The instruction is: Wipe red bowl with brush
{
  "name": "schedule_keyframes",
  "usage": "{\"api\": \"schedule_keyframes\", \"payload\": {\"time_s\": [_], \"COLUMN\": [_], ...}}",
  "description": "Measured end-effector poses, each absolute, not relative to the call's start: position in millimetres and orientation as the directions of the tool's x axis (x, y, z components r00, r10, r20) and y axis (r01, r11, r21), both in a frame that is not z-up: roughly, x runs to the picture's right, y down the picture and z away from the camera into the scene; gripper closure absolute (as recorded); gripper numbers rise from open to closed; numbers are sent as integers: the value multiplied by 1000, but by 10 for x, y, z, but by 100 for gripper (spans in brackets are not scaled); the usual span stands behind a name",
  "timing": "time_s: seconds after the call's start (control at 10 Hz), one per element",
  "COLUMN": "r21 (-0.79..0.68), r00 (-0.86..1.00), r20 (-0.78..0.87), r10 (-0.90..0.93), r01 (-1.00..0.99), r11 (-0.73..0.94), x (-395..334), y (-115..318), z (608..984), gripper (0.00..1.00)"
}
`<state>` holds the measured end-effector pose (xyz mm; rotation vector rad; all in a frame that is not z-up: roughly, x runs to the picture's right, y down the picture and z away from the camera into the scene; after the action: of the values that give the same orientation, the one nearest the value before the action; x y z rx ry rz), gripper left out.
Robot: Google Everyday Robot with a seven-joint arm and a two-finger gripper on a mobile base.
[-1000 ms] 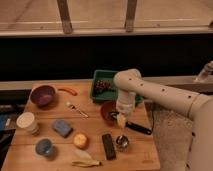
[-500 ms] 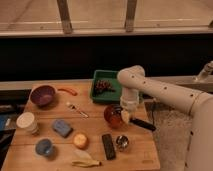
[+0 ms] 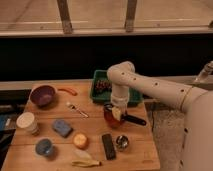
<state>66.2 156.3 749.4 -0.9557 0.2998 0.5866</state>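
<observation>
End effector [image 3: 117,106] hangs just over the red bowl [image 3: 108,118], near the worktop's [image 3: 26,151] right edge. It grips the brush [image 3: 134,120].

The small, glossy red bowl [image 3: 108,118] sits upright on the worktop [image 3: 92,129], directly beneath the gripper [image 3: 118,105]. The brush [image 3: 117,114] is held in the gripper, its dark head at the bowl, and its black handle slants outward over the rim.
</observation>
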Motion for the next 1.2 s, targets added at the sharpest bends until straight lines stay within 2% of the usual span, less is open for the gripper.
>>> {"api": "schedule_keyframes", "payload": {"time_s": [0.3,0.5,0.9,1.2], "r21": [-673,-653,-648,-658], "r00": [792,757,714,721], "r20": [-494,-525,-570,-563], "r10": [358,389,408,404], "r01": [-609,-652,-695,-687], "r11": [419,386,312,310], "x": [811,1039,1305,1191], "y": [1836,1914,1693,1505], "z": [7259,7240,7580,7716], "gripper": [100,100,100,100]}}
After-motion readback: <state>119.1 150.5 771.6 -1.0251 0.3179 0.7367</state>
